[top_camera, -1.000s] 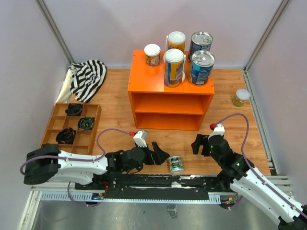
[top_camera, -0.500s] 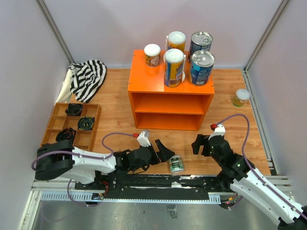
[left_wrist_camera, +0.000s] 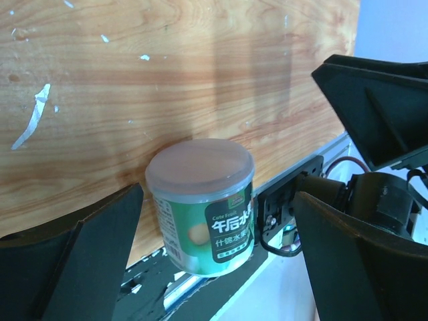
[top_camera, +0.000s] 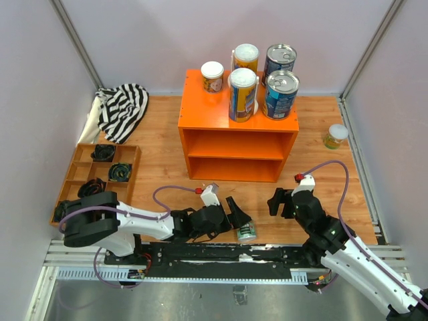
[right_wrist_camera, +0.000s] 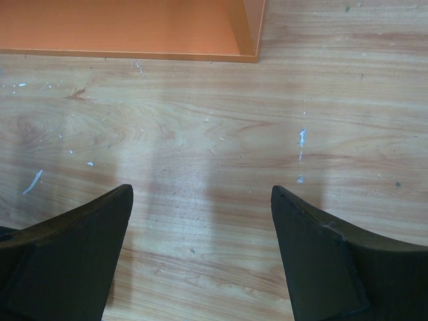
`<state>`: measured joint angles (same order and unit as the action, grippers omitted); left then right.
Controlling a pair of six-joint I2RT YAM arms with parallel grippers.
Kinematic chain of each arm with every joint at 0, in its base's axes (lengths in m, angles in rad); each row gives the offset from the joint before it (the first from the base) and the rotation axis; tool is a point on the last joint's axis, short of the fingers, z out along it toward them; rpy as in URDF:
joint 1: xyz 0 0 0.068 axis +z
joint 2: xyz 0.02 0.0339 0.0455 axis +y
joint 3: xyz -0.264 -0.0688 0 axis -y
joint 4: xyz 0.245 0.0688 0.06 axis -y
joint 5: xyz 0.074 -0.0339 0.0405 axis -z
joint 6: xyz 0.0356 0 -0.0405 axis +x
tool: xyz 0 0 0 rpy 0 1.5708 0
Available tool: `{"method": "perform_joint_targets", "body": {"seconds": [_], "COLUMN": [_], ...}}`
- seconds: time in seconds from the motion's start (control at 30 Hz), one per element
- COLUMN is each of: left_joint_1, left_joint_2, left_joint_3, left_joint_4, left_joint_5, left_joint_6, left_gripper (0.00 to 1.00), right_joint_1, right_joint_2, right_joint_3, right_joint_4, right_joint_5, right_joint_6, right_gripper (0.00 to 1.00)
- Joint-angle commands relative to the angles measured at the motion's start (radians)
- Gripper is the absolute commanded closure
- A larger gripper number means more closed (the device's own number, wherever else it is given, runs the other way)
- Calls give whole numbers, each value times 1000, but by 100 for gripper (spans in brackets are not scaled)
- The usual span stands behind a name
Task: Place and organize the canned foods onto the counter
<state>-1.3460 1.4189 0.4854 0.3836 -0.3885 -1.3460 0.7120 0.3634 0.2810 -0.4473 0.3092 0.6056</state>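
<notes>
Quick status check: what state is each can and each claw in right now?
Left claw: open around the green can.
Green can: lying on its side on the table.
Right claw: open, empty.
Five cans on the counter: upright.
Small can at far right: upright on the table, off the counter.

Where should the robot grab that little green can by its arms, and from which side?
On its curved side wall, about midway along. The green can lies on its side on the table, so a downward-slanting approach from the left probably fits best: the left arm's jaws stand open, one on each side of it.
</notes>
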Motion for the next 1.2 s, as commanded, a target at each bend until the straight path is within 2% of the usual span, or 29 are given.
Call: {"method": "perform_joint_targets", "body": {"seconds": [0.0,0.6,0.87,0.93,1.0,1.17], "left_joint_1": [-13,-12,0,2,4,8], "left_joint_2": [21,193,238,248,256,268], "left_joint_3": [29,151,186,193,194,203], "left_joint_4": [-42,-89,-102,-106,-99,-104], "left_joint_5": [5,23,37,39,46,63], "left_joint_6": [-31,5,68,85,105,151], "left_gripper": [1,1,10,15,23,30], "right_joint_1": [15,15,15,15,15,15], "right_joint_2": [-10,-34,-40,-42,-47,-46], "right_joint_3": [-12,-23,-25,-25,-24,-22], "right_joint_4": [12,16,13,8,6,1], "right_joint_5": [33,20,20,21,21,22], "right_joint_6": [-3,-4,-3,-1,-1,2], "right_gripper": [15,15,15,15,15,15]}}
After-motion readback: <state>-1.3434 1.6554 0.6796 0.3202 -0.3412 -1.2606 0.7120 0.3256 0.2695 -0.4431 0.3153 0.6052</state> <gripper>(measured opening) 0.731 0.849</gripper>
